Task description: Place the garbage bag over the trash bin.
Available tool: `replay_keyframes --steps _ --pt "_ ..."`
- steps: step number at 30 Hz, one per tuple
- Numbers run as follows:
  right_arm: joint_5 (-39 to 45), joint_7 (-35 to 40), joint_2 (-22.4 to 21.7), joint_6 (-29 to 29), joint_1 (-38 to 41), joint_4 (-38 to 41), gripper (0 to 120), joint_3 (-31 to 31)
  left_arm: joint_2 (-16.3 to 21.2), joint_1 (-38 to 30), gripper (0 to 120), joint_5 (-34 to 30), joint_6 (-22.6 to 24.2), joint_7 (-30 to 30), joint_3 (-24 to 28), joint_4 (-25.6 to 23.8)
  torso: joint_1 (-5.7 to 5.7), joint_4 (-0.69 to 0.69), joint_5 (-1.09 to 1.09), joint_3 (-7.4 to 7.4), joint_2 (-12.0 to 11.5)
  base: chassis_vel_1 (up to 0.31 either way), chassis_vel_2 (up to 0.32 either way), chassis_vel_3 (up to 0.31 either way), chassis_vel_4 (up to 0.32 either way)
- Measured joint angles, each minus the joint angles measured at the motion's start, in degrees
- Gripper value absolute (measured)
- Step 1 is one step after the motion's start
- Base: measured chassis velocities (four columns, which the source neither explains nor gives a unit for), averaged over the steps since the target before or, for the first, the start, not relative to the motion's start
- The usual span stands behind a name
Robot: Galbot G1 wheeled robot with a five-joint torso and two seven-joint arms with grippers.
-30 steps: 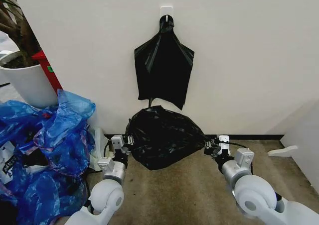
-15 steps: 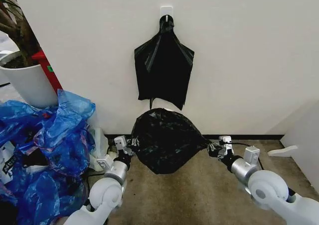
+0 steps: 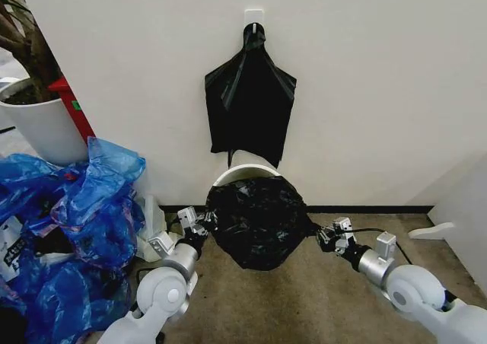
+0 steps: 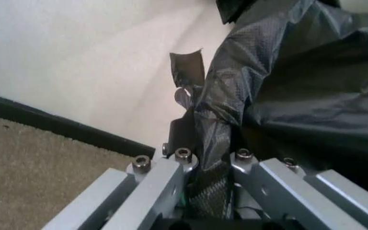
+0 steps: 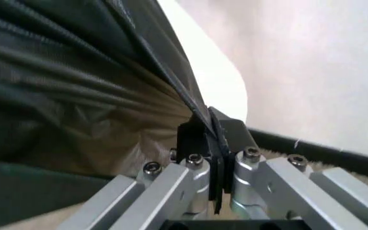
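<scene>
The glossy black garbage bag (image 3: 257, 221) is stretched between my two grippers against the wall, covering the front of the white trash bin (image 3: 245, 173), whose far rim shows above the bag. My left gripper (image 3: 199, 222) is shut on the bag's left edge, with the film (image 4: 235, 110) bunched between its fingers (image 4: 182, 136). My right gripper (image 3: 326, 234) is shut on the right edge, with a fold of film (image 5: 75, 96) clamped between its fingers (image 5: 225, 132). The bin's body is hidden behind the bag.
A flat black bag (image 3: 249, 104) hangs from a wall hook above the bin. Crumpled blue plastic bags (image 3: 72, 222) pile at the left, beside a large white plant pot (image 3: 42, 127). Brown carpet (image 3: 304, 298) lies in front, with a white piece (image 3: 430, 230) at the right.
Both grippers have moved down with the bag, the left one also to the right. The bag has dropped lower, and the bin's white rim has come into sight above it.
</scene>
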Motion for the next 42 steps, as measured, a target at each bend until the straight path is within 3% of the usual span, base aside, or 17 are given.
replay_keyframes --steps 5,9,15,21,23,24,27,36,42 --pt "-3.16 0.69 0.71 4.16 1.78 -2.0 0 -1.28 -0.2 0.3 1 0.54 0.09 0.19 0.31 -0.23 0.0 0.0 0.0 0.0 0.0 0.0 0.0 0.0 0.0" --pt "-7.09 -3.13 0.85 7.86 2.79 -5.84 0 -1.33 -0.18 0.93 1 -0.16 0.77 0.31 0.25 -0.99 0.0 0.0 0.01 0.0 0.0 0.0 0.0 0.0 0.0" --pt "-8.96 -4.08 0.7 9.17 1.99 -6.63 0 -0.21 -0.16 1.45 1 -0.29 1.22 0.45 0.29 -1.49 0.0 0.0 0.02 0.0 0.0 0.0 0.0 0.0 0.0" --pt "-8.99 -4.94 -0.63 9.42 -0.44 -2.65 21 1.76 -0.48 0.37 1 0.77 1.33 -2.08 0.59 -0.58 0.0 -0.01 0.0 0.0 0.0 0.0 0.0 0.0 0.0" --pt "-9.0 -4.97 -0.66 9.44 -0.5 -2.56 22 1.8 -0.49 0.33 1 0.8 1.32 -2.17 0.59 -0.52 0.0 -0.01 0.0 0.0 0.0 0.0 0.0 0.0 0.0" --pt "-9.55 -5.29 -1.11 9.59 -1.63 -0.99 32 2.45 -0.66 -0.39 1 1.77 1.1 -3.57 0.64 0.37 0.0 0.0 0.0 0.0 0.0 0.0 0.0 0.0 0.0" --pt "-10.7 -6.07 -1.87 9.66 -4.31 1.43 44 4.52 -0.83 -1.63 1 4.67 0.18 -4.92 0.66 1.94 0.0 -0.02 0.01 0.0 0.0 0.0 0.0 0.0 0.0" --pt "-6.54 -9.3 -5.8 8.42 -10.71 9.2 77 15.41 -0.13 -1.64 1 8.91 0.99 -5.13 0.57 2.56 0.0 -0.02 0.0 0.0 0.0 0.0 0.0 0.0 0.0" --pt "-9.09 -10.02 -6.56 5.36 -7.65 14.24 96 13.27 0.97 0.24 1 13.66 2.1 -2.64 1.78 0.98 0.0 0.0 -0.02 0.0 0.0 0.0 0.0 0.0 0.0"
